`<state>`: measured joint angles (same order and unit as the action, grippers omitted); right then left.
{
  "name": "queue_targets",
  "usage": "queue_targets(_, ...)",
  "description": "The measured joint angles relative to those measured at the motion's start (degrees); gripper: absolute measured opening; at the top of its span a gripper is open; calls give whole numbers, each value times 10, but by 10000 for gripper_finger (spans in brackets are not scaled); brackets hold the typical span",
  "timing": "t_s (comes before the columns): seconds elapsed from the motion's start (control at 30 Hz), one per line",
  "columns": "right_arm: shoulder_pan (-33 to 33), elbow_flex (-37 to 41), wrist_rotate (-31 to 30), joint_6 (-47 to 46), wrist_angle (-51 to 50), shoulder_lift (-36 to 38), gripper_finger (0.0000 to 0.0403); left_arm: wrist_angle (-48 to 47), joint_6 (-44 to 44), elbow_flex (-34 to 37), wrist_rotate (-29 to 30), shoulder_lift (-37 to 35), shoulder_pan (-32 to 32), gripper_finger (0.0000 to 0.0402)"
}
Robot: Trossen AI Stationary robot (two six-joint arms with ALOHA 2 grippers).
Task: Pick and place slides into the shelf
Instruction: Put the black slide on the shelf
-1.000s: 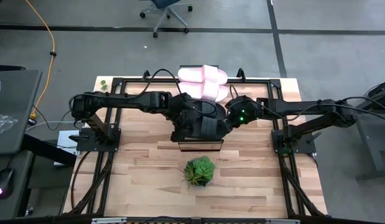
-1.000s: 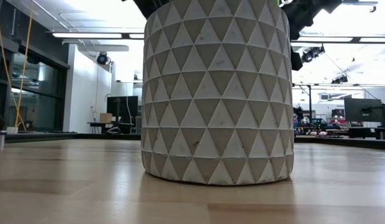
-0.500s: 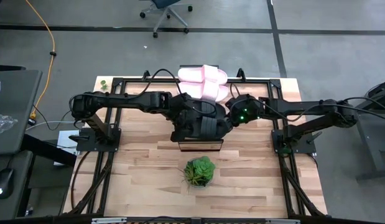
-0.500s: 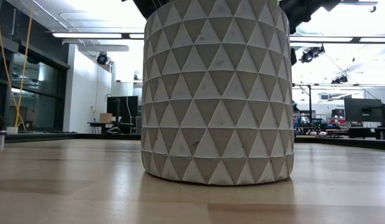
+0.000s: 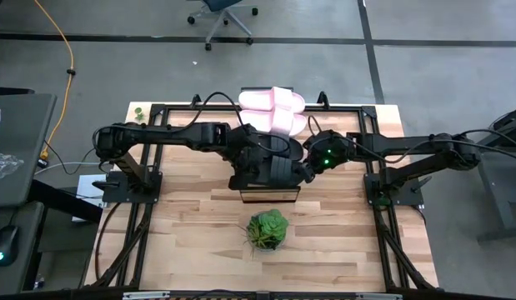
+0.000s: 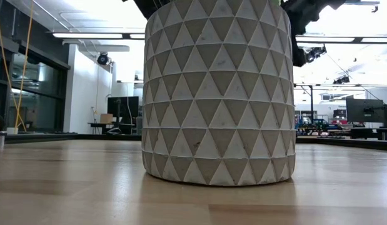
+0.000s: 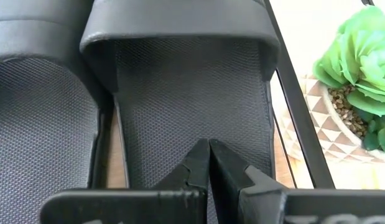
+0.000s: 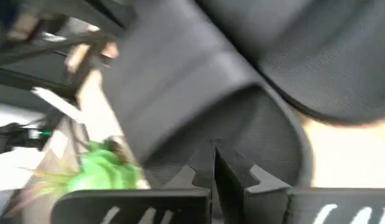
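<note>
Two black slides (image 7: pixel 192 93) (image 7: pixel 37 106) lie side by side on the shelf (image 5: pixel 270 194), a light wood rack with a dark frame (image 7: pixel 292 99) at the table's middle. Two pale pink slides (image 5: pixel 273 112) lie together at the table's far edge. My left gripper (image 7: pixel 209 144) is shut and hangs over the footbed of the black slide nearer the plant, behind its strap. My right gripper (image 8: pixel 214 149) is shut and sits at the shelf's right end (image 5: pixel 306 169), close above a black slide (image 8: pixel 180 81). My left gripper points its shut fingertips at the footbed (image 7: pixel 198 124) of the black slide, slanting down from the table's left; I cannot tell whether they touch it. My right gripper has its shut fingertips close to the sole of a black slide (image 8: pixel 254 130); I cannot tell whether they touch.
A green leafy plant (image 5: pixel 268 229) in a pale pot with a triangle pattern (image 6: pixel 218 94) stands just near of the shelf and fills the low view. Dark arm mounts stand on the table's left and right. Bare wood (image 5: pixel 199 242) lies toward the near edge.
My right arm's wrist has shifted a little by the shelf's right end. The left arm, the slides and the shelf stay where they were.
</note>
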<state>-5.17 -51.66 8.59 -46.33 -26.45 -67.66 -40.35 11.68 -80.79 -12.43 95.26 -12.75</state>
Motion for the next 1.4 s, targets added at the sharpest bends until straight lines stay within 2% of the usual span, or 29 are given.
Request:
queue_targets(0.1, 4, 0, 8, 3, 28, 8, 0, 0, 0, 0, 0, 0, 0, 0)
queue_targets(0.4, 15, 0, 56, 8, 23, 11, 0, 0, 0, 0, 0, 0, 0, 0)
queue_targets(0.83, 30, 0, 37, 3, 5, -3, 0, -1, 0, 0, 0, 0, 0, 0)
queue_targets(1.27, 30, 0, 32, -1, -58, -6, 0, 0, 0, 0, 0, -1, 0, 0)
queue_targets(1.4, 31, 2, 8, 16, -11, 1, 0, -1, 0, 0, 0, -1, 0, 0)
